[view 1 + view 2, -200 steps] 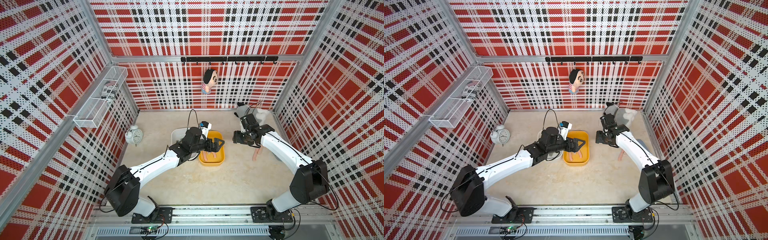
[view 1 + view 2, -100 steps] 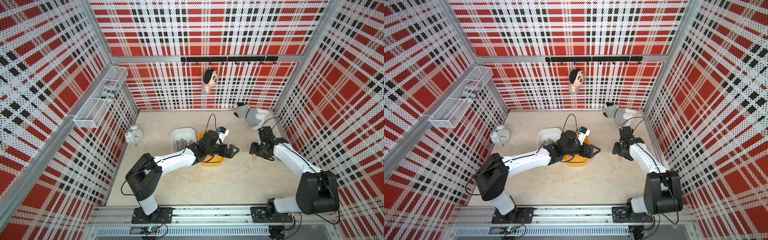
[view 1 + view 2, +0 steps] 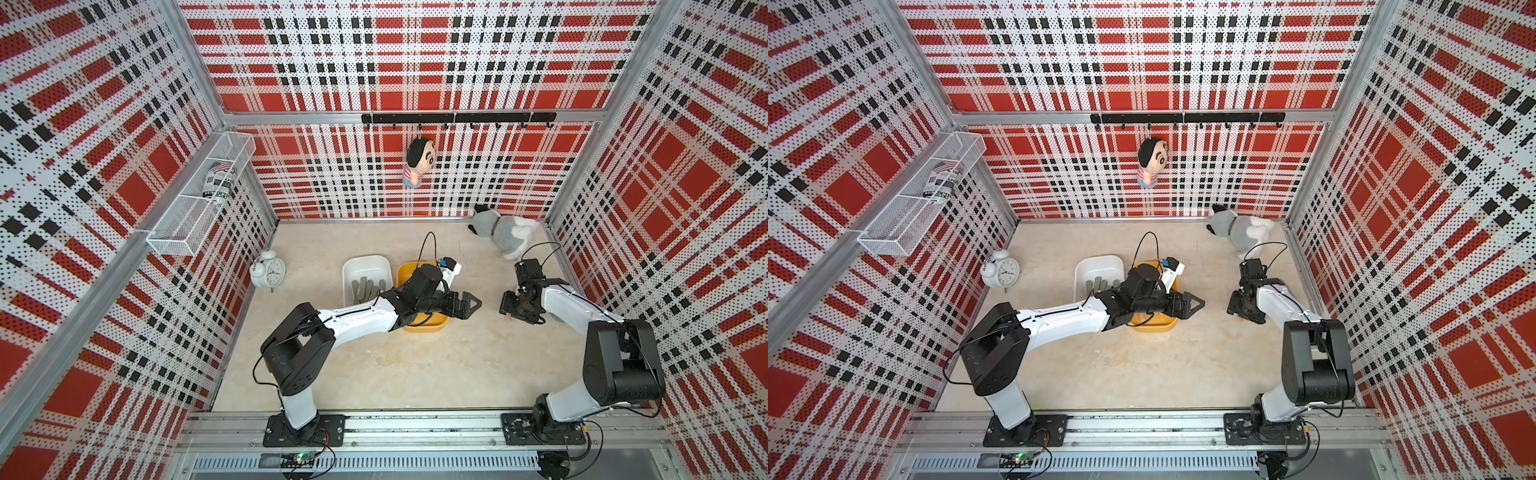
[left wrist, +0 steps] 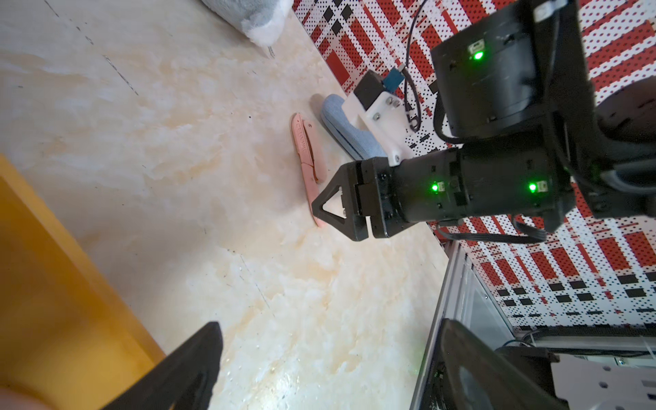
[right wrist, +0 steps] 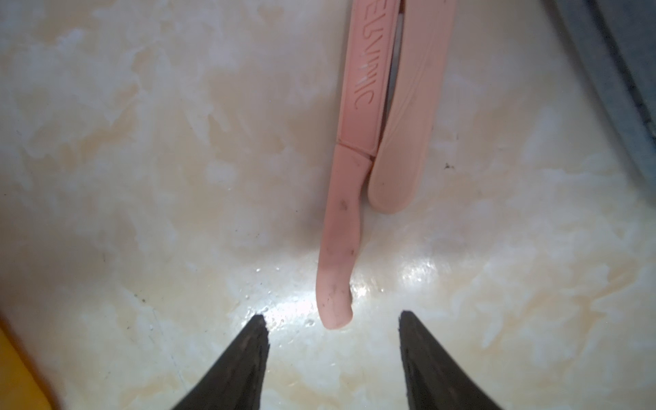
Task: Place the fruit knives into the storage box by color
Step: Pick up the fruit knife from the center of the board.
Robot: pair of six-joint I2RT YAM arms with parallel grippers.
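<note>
Two salmon-pink fruit knives (image 5: 340, 213) lie side by side on the table at the right, also seen in the left wrist view (image 4: 306, 156). My right gripper (image 5: 333, 316) hovers low over them, open, its fingertips straddling the longer knife's handle end without touching it. In both top views it (image 3: 515, 309) hides nearly all of the knives. My left gripper (image 3: 469, 307) is wide open and empty, reaching just right of the yellow storage box (image 3: 424, 329). The white storage box (image 3: 365, 266) beside it holds several sage-green knives (image 3: 365, 289).
A blue-grey pad (image 4: 340, 120) lies right beside the pink knives, near the right wall. A plush dog (image 3: 505, 237) sits at the back right, an alarm clock (image 3: 268, 272) at the left. A doll (image 3: 419, 162) hangs on the back wall, a wire basket (image 3: 199, 208) on the left wall.
My right gripper has moved from the back middle to the right and down over the pink knives, its jaws narrowing slightly. The left arm has swung rightward past the yellow box.
</note>
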